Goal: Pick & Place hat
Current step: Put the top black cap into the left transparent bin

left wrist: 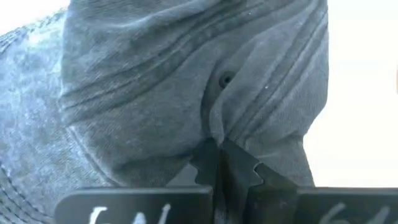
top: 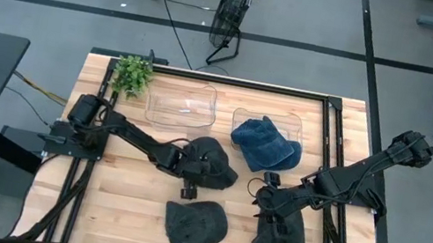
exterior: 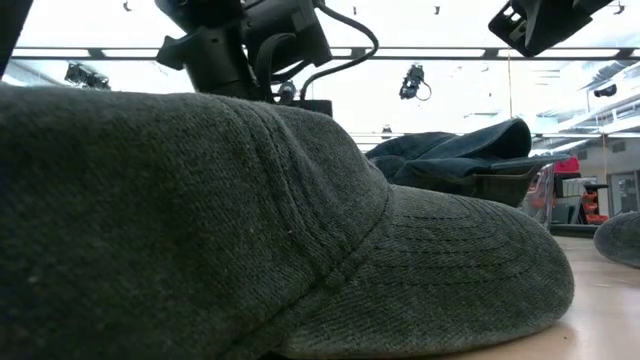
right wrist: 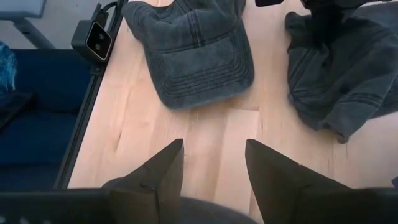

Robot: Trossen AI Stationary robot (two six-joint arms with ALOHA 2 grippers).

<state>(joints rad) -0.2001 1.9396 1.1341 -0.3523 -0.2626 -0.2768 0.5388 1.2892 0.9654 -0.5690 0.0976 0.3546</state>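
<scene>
Three dark grey hats lie on the wooden table. The middle hat [top: 214,161] is crumpled, and my left gripper [top: 190,169] [left wrist: 219,149] is shut on it. A second grey hat [top: 193,229] [exterior: 250,220] [right wrist: 193,50] rests flat near the near edge. The third hat [top: 283,239] lies at the near right. My right gripper [top: 272,214] [right wrist: 214,155] is open, tilted, high over the bare wood beside it. A blue hat [top: 264,143] [exterior: 450,150] sits in a clear bin. My left gripper pinches a raised fold of the crown [left wrist: 214,124] of the middle hat between its two shut fingers [left wrist: 205,163], coming from the table's left. The cloth bunches into creases around the fingertips. Whether the hat is clear of the table I cannot tell. My right gripper does not touch the third hat.
An empty clear bin [top: 182,102] stands at the far middle beside the bin with the blue hat [top: 293,119]. A small green plant [top: 132,75] is at the far left corner. Bare wood [top: 117,202] shows at the near left. Black rails [top: 332,151] run along the table's sides.
</scene>
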